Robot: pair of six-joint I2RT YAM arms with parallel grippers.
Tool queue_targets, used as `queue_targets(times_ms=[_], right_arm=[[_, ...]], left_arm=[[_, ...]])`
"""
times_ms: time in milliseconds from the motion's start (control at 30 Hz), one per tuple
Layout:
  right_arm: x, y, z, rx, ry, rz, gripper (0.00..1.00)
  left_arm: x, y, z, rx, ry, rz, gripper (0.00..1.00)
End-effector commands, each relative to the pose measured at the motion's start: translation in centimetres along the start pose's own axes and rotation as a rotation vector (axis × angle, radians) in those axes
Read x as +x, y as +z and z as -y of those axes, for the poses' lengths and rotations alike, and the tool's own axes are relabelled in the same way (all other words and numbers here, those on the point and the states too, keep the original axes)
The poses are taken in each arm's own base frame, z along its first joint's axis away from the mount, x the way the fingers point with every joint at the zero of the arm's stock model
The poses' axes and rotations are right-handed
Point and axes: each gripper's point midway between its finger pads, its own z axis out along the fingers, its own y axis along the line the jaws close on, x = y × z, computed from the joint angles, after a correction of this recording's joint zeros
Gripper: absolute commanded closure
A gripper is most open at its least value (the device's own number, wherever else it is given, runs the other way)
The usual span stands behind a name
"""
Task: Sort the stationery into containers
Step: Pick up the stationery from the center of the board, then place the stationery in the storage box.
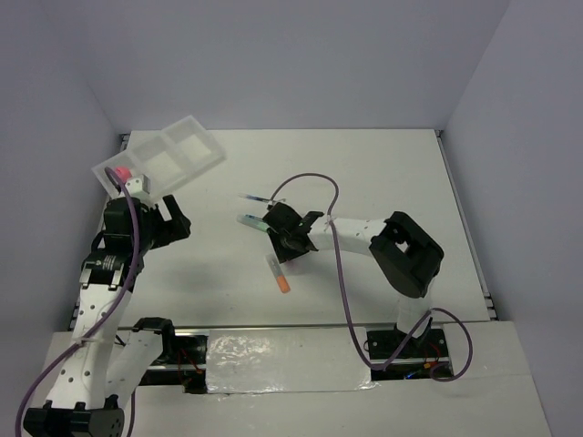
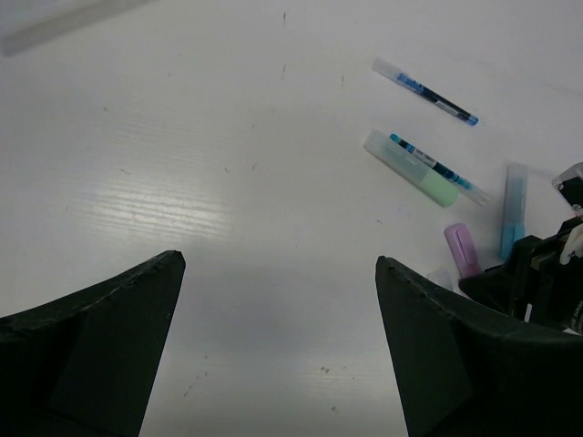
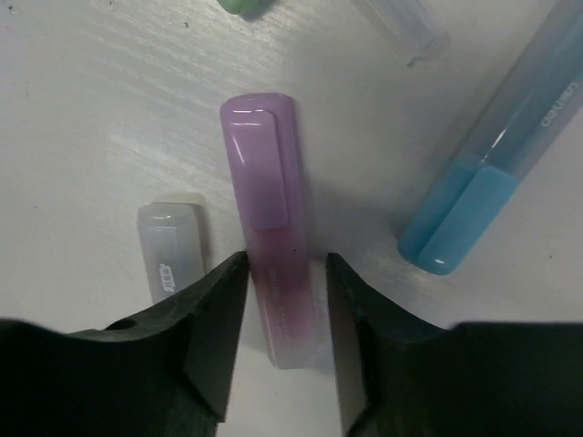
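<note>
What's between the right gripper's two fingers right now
The lilac marker lies flat on the white table, lengthwise between the right gripper's black fingers. The right wrist view shows it.
</note>
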Motion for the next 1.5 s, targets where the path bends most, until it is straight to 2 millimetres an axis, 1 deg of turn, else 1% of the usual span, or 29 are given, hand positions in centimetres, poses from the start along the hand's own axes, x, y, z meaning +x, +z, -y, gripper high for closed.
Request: queue_targets(times_ms=[0,67,100,167,200,233,267,300,333,367,400,467,500,633,800,867,933,967,1000,1033,1167,1200,1233,1300,1333,1367,1400,1433,1467], right_arm=[[-0.6,0.8,-1.1,-0.005,-0.002,0.006,0.55],[0.3,1.7,-0.8,0.012,-0.006,-0.024,0.71],[0.4,1.6,-0.8,0.016,0.0,-0.031,1.0],[0.1,1.1,-1.0,0.002,0.016,-0.016,1.0],[-1.0,-0.3,-1.5,-0.025,0.027,0.029,1.0],[-1.8,-1.3,-1.9,-0.041,0.041,0.061,1.0],[-2.1,-2.2,-2.1,-0.064,0.045,0.08,1.0],[-4.1,-4.8,-3.2,-0.134,0.058,0.168,1.0],[-4.8,-6.1,-3.9,-0.186,0.066,0.206,1.0],[-5.1,-7.4,-5.5,-0.296,0.07,0.24,1.0],[-6.3,-10.4,-6.4,-0.383,0.077,0.31,1.0],[-6.9,-13.0,-8.0,-0.512,0.093,0.36,1.0],[-7.4,-14.7,-8.2,-0.545,0.101,0.391,1.0],[-8.6,-18.0,-9.7,-0.636,0.099,0.447,1.0],[-9.6,-19.5,-10.9,-0.662,0.085,0.466,1.0],[-10.3,-20.1,-11.2,-0.674,0.084,0.483,1.0],[-10.4,-20.7,-11.8,-0.691,0.077,0.493,1.0],[-10.6,-21.0,-11.9,-0.7,0.075,0.505,1.0],[-10.6,-21.2,-12.1,-0.706,0.075,0.512,1.0],[-10.8,-21.4,-12.1,-0.705,0.081,0.526,1.0],[-11.9,-21.7,-11.4,-0.668,0.109,0.563,1.0],[-12.5,-22.2,-11.5,-0.667,0.107,0.578,1.0],[-12.7,-21.9,-11.5,-0.655,0.106,0.574,0.97],[-12.9,-21.2,-11.3,-0.619,0.103,0.564,0.78],[-12.8,-20.8,-10.7,-0.583,0.107,0.553,0.53],[-13.1,-20.2,-9.4,-0.507,0.13,0.571,0.39],[-13.0,-19.8,-7.8,-0.451,0.156,0.581,0.01],[-12.5,-19.2,-6.4,-0.39,0.178,0.572,0.0],[-12.6,-18.7,-3.9,-0.281,0.246,0.594,0.0]], left_arm=[[-2.0,-0.3,1.3,0.06,0.019,0.07,0.01],[-1.8,-0.5,2.1,0.1,0.01,0.054,0.01],[-1.9,-0.5,2.7,0.136,0.005,0.055,0.01],[-1.2,-0.5,4.4,0.229,-0.028,0.022,0.01],[-0.9,-0.6,6.6,0.352,-0.036,-0.003,0.01],[-0.7,-0.8,7.8,0.415,-0.076,-0.024,0.01],[0.5,-1.2,9.6,0.527,-0.092,-0.08,0.01],[-0.5,-1.4,11.2,0.621,-0.095,-0.039,0.01],[-0.5,-2.0,12.5,0.691,-0.148,-0.057,0.01],[0.3,-2.0,13.4,0.746,-0.163,-0.089,0.01],[-0.3,-2.8,14.9,0.831,-0.152,-0.068,0.03],[0.3,-3.2,16.4,0.874,-0.165,-0.116,0.06],[0.3,-2.9,16.6,0.861,-0.167,-0.116,0.06],[0.9,-2.7,17.9,0.882,-0.181,-0.162,0.05],[1.3,-2.8,19.3,0.948,-0.2,-0.183,0.05],[1.5,-2.6,19.6,0.965,-0.203,-0.19,0.08],[1.6,-1.9,19.5,0.939,-0.206,-0.189,0.17],[1.8,-1.5,19.4,0.923,-0.208,-0.198,0.25],[1.7,-1.3,19.4,0.917,-0.201,-0.195,0.33],[2.1,-0.8,19.4,0.909,-0.203,-0.215,0.49],[2.8,-0.2,19.4,0.914,-0.216,-0.235,0.66],[2.9,-0.1,19.4,0.911,-0.219,-0.234,0.81],[2.9,0.0,19.4,0.91,-0.214,-0.231,0.87],[2.4,0.9,18.8,0.834,-0.196,-0.21,0.94],[2.1,1.9,18.1,0.762,-0.191,-0.196,0.95],[1.8,3.3,16.7,0.651,-0.167,-0.173,0.95],[0.2,6.1,13.2,0.372,-0.184,-0.114,0.95],[-0.6,7.4,11.1,0.227,-0.183,-0.083,0.95],[-3.4,7.9,9.7,0.11,-0.209,-0.014,0.95]])
